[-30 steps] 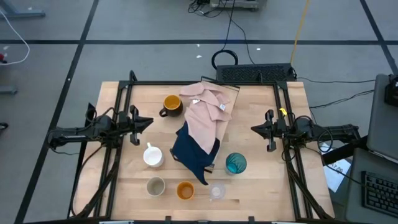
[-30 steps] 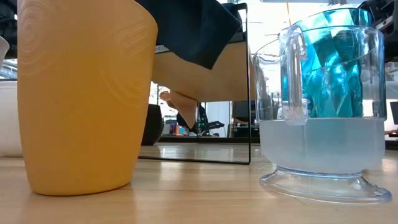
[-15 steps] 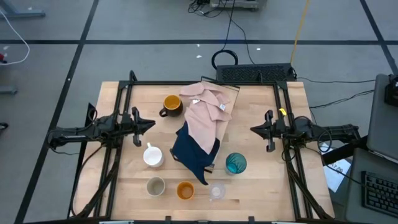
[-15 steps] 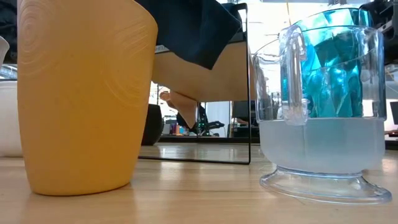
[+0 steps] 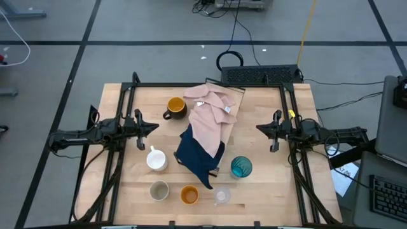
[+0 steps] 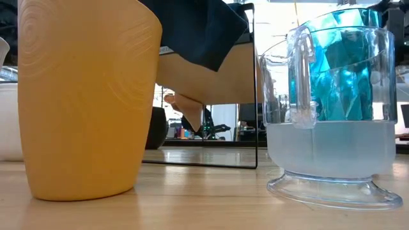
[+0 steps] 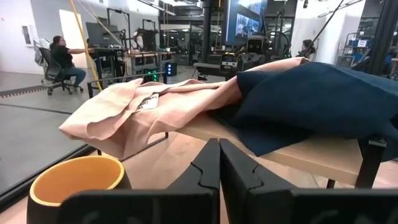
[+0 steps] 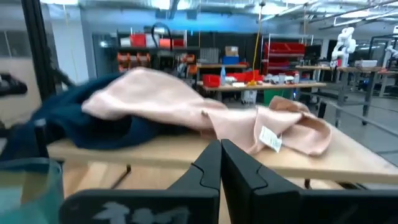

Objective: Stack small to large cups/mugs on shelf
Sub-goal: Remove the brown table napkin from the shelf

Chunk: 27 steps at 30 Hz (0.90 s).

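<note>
The left pincer (image 5: 145,126) hangs over the left side of the bench (image 5: 121,184), clenched with nothing between its fingers; in the left wrist view its 2 dark fingers (image 7: 208,163) meet edge to edge. The right pincer (image 5: 266,130) hangs over the right side of the bench, likewise clenched and holding nothing, its fingers (image 8: 210,163) pressed together in the right wrist view.

The shelf (image 5: 238,95) stands at the middle of the bench toward the far edge, and little of its light-wood board shows, because a pink cloth (image 5: 213,114) is draped over it and a navy cloth (image 5: 197,156) hangs from it toward the near side. In the left wrist view the board (image 7: 311,157) shows as a raised plank on dark legs.

All 6 cups stand on the bench, none on the shelf. The dark mug with yellow inside (image 5: 175,107) is at the far left, just beside the pink cloth. The white mug (image 5: 156,159) sits left of the navy cloth, nearer than the left pincer. Along the near edge runs a row: the beige cup (image 5: 159,190), the orange cup (image 5: 189,194) just to its right, and the small clear glass (image 5: 222,196) further right. The teal ribbed tumbler (image 5: 241,167) stands right of the navy cloth, a little beyond the clear glass. In the low view the orange cup (image 6: 83,96) fills the left, and the clear glass (image 6: 332,115) stands at right with the teal tumbler seen through it.
</note>
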### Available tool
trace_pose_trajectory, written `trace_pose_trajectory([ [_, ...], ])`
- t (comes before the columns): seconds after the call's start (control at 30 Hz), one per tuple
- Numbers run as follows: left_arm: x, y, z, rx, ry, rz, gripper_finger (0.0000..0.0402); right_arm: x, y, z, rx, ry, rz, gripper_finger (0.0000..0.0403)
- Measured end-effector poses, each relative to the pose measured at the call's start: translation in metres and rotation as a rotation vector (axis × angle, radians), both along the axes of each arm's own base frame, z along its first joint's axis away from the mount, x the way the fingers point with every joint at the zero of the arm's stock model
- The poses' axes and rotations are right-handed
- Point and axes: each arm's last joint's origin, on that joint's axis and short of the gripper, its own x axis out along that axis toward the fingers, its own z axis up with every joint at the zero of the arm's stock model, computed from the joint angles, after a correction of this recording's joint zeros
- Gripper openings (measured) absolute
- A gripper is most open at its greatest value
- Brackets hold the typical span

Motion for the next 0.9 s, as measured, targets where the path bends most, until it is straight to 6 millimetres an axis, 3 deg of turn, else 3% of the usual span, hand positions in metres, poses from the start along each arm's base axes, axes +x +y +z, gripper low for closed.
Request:
trace_pose_trajectory([
  [0.13, 0.000, 0.000, 0.001, 0.010, -0.009, 0.001, 0.0020, -0.001, 0.000, 0.005, -0.077, -0.041, -0.016, 0.0000],
  [0.33, -0.001, 0.000, 0.005, 0.001, -0.055, 0.005, 0.0036, -0.002, 0.000, 0.009, 0.087, -0.105, 0.010, 0.0000],
  [0.5, 0.000, 0.000, 0.005, -0.019, -0.052, 0.006, 0.0037, -0.011, -0.001, 0.035, 0.032, -0.372, 0.004, 0.0003],
  [0.53, 0.000, 0.000, 0.004, -0.018, -0.050, 0.007, 0.0037, -0.011, -0.001, 0.038, 0.022, -0.346, 0.005, 0.0007],
  [0.67, 0.000, 0.000, 0.004, -0.015, -0.049, 0.011, 0.0037, -0.023, -0.001, 0.093, 0.035, -0.290, 0.005, 0.0045],
  [0.8, -0.001, 0.001, 0.004, -0.017, -0.050, 0.039, 0.0037, -0.007, 0.000, 0.123, -0.031, -0.061, -0.005, 0.0095],
  [0.9, -0.001, 0.001, 0.005, -0.021, -0.055, 0.052, 0.0037, 0.012, 0.001, 0.126, -0.114, 0.098, -0.009, 0.0122],
])
